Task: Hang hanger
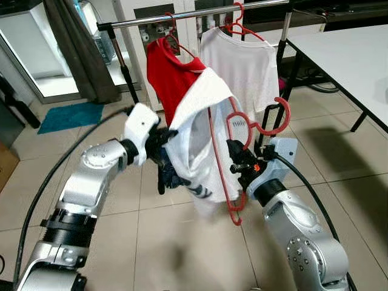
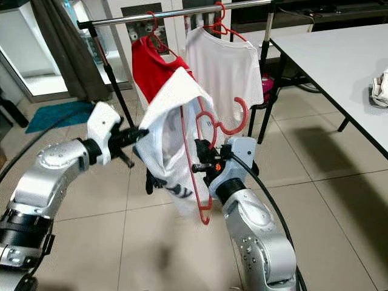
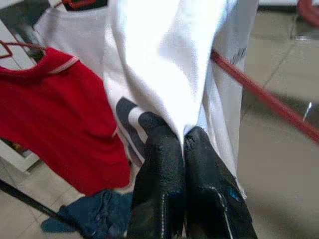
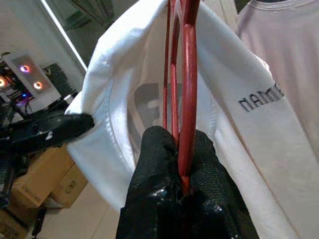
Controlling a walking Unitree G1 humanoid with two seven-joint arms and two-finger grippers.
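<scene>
**Hanger held tilted below the rail**

We see the red hanger (image 1: 242, 130) in front of the robot, below the rail (image 1: 200, 13) and apart from it. Our right gripper (image 1: 237, 153) has its two black fingers (image 4: 164, 164) clamped on the hanger's thin red bars, one on each side. The hanger is turned well off level: its long axis runs steeply up and down, one end low near the floor tiles, the other buried in cloth higher up. Its hook (image 1: 276, 118) sticks out toward the robot's right, the open curl facing up and back toward the rail's right end.

A white shirt (image 1: 200, 139) is draped over the hanger, bunched and hanging mostly on the robot's left side of it, with dark print near its lower hem. Our left gripper (image 3: 182, 144) has its fingers pressed together on a fold of that shirt, pinching the fabric; the arm reaches in from the left at about mid-height of the cloth.

On the rail behind, a red shirt (image 1: 170, 76) hangs toward the left end and a second white shirt (image 1: 242, 63) just beside it to the right, each on its own red hanger. A white table (image 1: 351, 54) stands to the right of the rail, and a blue mat (image 1: 70, 116) lies on the floor at the left.
</scene>
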